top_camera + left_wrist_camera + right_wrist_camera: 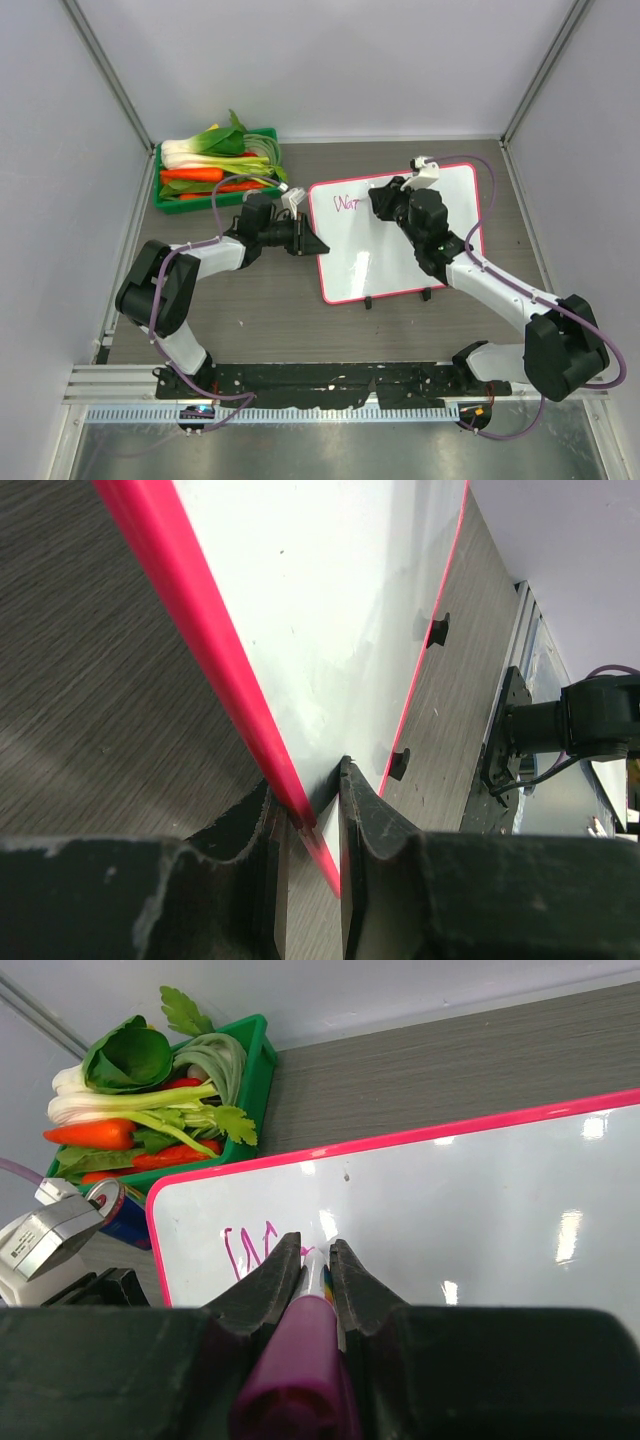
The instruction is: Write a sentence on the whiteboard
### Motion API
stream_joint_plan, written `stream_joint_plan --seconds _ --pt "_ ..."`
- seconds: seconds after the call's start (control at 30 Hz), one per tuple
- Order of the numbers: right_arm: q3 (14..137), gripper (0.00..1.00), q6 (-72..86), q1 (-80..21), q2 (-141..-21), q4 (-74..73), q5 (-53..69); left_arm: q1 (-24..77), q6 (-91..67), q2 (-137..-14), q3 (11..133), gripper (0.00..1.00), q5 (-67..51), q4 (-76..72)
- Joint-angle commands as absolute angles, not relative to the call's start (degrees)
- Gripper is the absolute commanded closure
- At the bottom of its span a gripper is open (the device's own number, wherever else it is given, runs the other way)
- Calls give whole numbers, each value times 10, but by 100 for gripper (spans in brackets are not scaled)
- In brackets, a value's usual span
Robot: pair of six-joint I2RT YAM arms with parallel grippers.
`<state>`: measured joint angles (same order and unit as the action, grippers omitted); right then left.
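The whiteboard (372,262), glossy white with a pink frame, stands at a slant on the table right of centre. Its top left corner carries the start of the sentence (346,204), a few thin magenta strokes (248,1250). My left gripper (312,243) is shut on the whiteboard's left edge, with the pink frame (215,670) pinched between its jaws (315,790). My right gripper (386,202) is shut on a marker (298,1365) with a purple end. The marker's tip points at the board (460,1210) just right of the strokes and is hidden by the fingers.
A green crate (268,137) of vegetables stands at the back left (258,1055). A red and blue can (115,1210) lies between the crate and the board. Two small black feet (368,303) stick out at the board's near edge. Enclosure walls rise on three sides.
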<state>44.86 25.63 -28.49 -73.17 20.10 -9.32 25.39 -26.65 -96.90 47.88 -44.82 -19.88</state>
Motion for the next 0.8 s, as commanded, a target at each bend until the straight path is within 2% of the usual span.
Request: stream_joint_plan --seconds 0.0,0.77 --pt "471 99 242 -279 -742 191 -137 271 -194 -989 475 100 -416 -151" --pt "451 99 243 -279 -725 193 -103 271 -192 -990 476 100 -416 -148"
